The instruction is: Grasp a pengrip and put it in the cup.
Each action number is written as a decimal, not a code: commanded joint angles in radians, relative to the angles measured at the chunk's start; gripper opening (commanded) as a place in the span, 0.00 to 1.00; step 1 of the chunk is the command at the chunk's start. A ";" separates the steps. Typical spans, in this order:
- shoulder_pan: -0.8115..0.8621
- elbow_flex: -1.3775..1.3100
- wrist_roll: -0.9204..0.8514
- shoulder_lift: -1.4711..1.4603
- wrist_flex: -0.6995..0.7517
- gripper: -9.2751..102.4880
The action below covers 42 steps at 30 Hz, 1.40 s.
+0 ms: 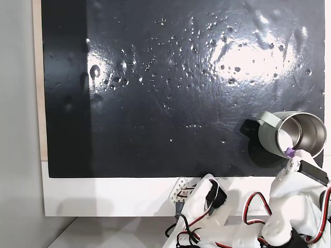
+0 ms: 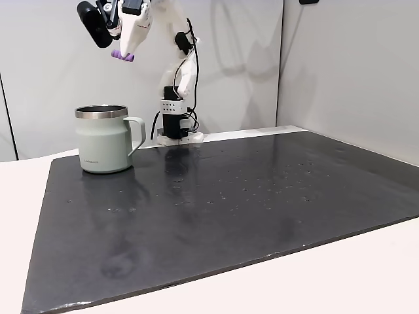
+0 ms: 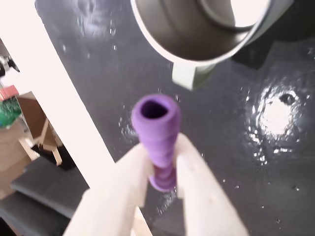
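Note:
My gripper [image 3: 160, 162] is shut on the purple pengrip [image 3: 156, 132], which sticks out past the two pale fingers [image 3: 199, 187]. High above the mat, the pengrip [image 2: 122, 56] hangs in the gripper [image 2: 124, 51], up and slightly right of the cup's mouth. The pale green cup [image 2: 105, 139] stands upright on the black mat, its handle to the right in that fixed view. From above, the pengrip [image 1: 290, 152] lies over the near rim of the cup [image 1: 295, 134]. In the wrist view the cup's steel rim [image 3: 170, 46] is at the top.
A black glossy mat [image 1: 155, 88] covers most of the white table. The arm's base [image 2: 175, 124] stands at the mat's far edge, behind the cup. Red and black cables [image 1: 207, 217] run along the arm.

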 commanded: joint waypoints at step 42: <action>0.040 0.008 0.066 -0.035 -0.132 0.36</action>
